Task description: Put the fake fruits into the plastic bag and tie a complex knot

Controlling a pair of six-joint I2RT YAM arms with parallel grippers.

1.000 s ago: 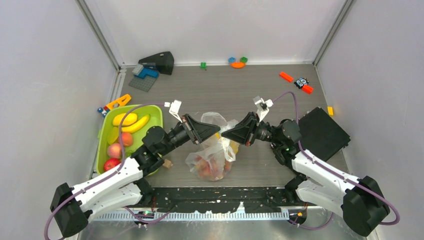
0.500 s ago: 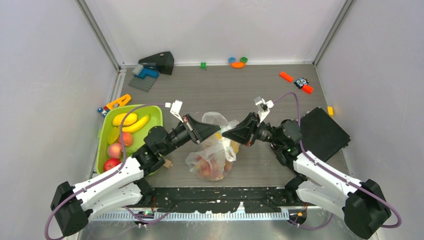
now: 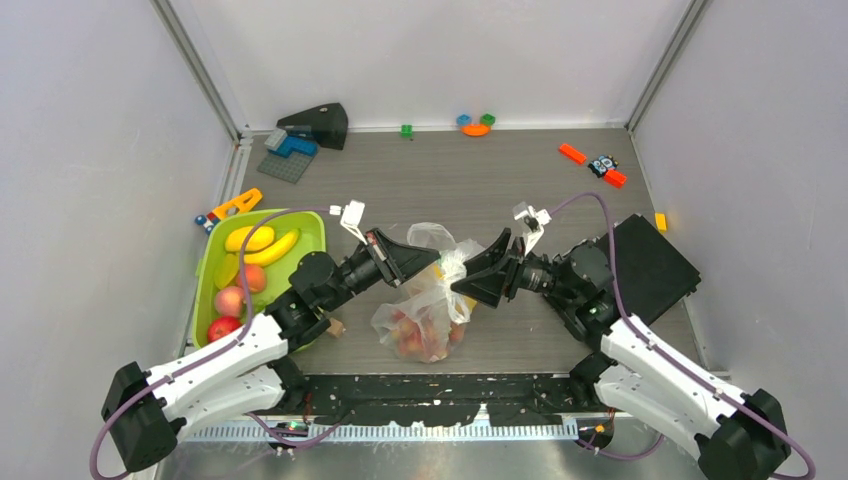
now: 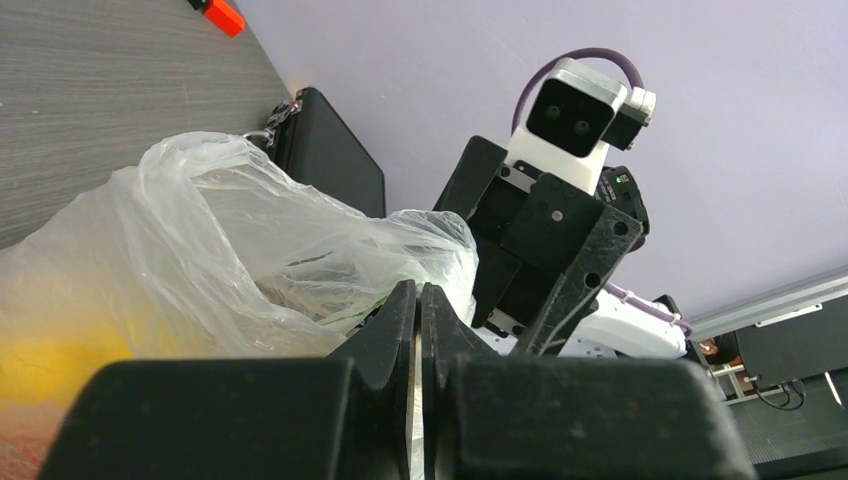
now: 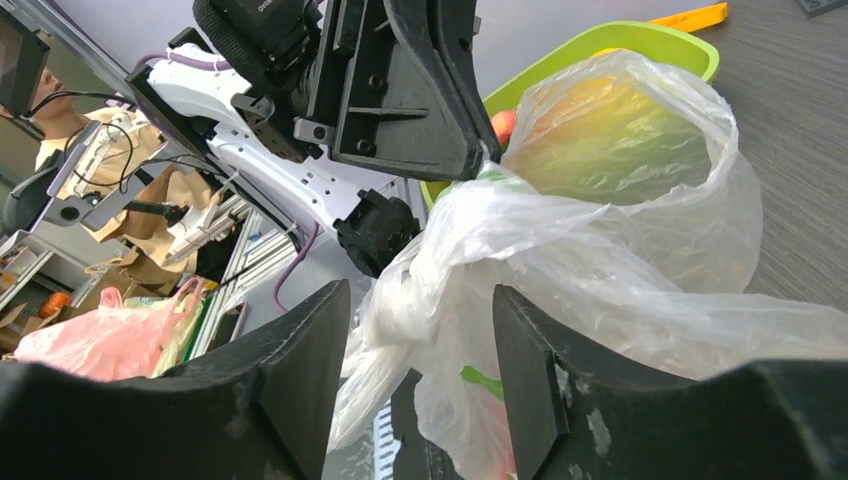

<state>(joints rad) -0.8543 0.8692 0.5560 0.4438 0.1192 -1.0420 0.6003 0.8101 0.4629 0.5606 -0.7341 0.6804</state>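
No legible text, label or number anywhere. White lettering on black plastic arm housing (image 5: 262, 18), right wrist view: cropped, blurred, unreadable.

Fake fruits (image 3: 415, 336) indistinct inside plastic bag (image 3: 432, 240)

Grey wood-grain worktop (image 3: 450, 185), with a whitish see-through plastic bag (image 3: 432, 300) by the near edge, red and peach fake fruits (image 3: 418, 335) tinting its bottom, a yellow glow higher up. Lime-green tray (image 3: 312, 225) at the left edge, carrying yellow bananas (image 3: 262, 246), a pinkish peach (image 3: 230, 300) and a red apple (image 3: 221, 328). Black left gripper (image 3: 436, 263) and right gripper (image 3: 456, 284) on white arms (image 3: 215, 365) with purple cables (image 3: 241, 262); black box (image 3: 650, 265) at the right edge, orange-red bricks (image 3: 572, 153) toward the far right corner, blue and grey bricks (image 3: 290, 152) toward the far left.
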